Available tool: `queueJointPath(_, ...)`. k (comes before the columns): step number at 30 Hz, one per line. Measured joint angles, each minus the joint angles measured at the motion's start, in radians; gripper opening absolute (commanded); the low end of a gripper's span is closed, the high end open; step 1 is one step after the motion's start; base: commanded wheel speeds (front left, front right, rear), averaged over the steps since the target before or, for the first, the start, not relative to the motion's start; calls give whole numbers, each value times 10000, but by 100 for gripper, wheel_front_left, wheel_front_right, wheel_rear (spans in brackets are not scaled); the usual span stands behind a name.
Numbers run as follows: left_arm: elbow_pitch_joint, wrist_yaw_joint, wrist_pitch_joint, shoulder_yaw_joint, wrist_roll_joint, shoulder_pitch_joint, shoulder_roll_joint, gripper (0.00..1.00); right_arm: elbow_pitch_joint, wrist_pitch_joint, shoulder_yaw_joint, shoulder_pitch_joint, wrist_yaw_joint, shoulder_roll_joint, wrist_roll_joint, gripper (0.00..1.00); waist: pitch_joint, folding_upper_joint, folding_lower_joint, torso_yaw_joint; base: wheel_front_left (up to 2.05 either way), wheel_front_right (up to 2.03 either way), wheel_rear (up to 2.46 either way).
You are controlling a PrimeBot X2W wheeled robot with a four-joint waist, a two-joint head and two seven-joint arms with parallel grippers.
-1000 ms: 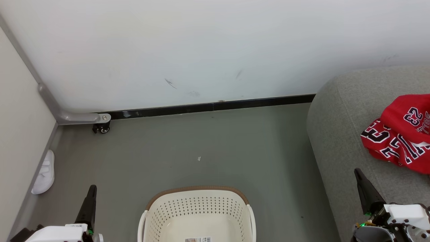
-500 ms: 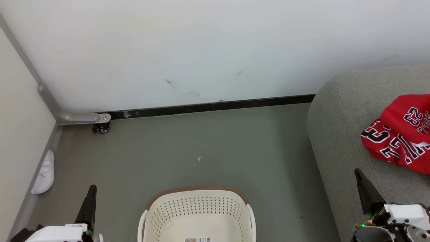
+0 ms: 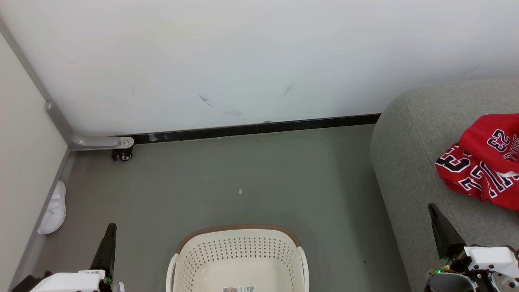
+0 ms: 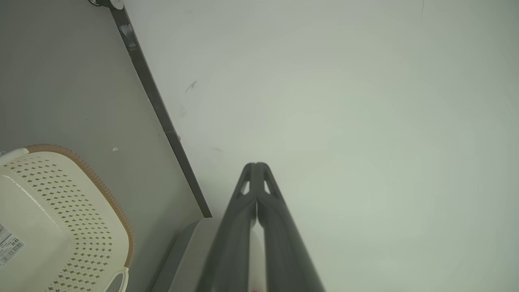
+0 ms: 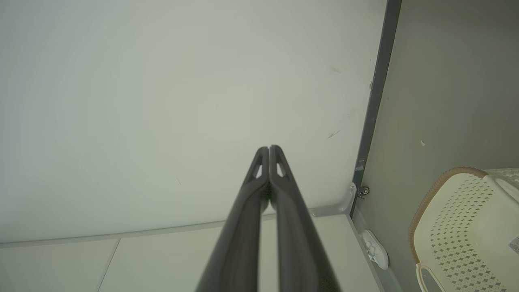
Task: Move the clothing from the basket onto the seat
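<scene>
The clothing (image 3: 484,162) lies on the seat (image 3: 409,162); left gripper (image 3: 111,226) and right gripper (image 3: 431,207), closed and empty, point forward flanking the basket (image 3: 239,228).

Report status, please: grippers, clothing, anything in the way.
Shut and empty: left gripper, right gripper. On the seat: red jersey; basket bottom bare except a label. By the wall, out of the way: white slipper.

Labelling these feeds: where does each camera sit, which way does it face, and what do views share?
Head view: on the head, looking down at floor, basket and seat; left tool and right tool at bottom corners.
Left wrist view: on left wrist, along its shut fingers toward the wall.
Right wrist view: on right wrist, likewise facing the wall.
All three share the basket.
</scene>
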Motion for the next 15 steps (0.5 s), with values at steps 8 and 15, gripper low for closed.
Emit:
queueJointPath(8,0,0,0,2,0,0,0,0,2,15,-25,0,0,8,0,0,0,0,0,0,0,0,0)
queueJointPath(15,0,0,17,4,0,0,-2,0,2,44,-46,0,0,12,0,0,0,0,-1,0,0,0,0)
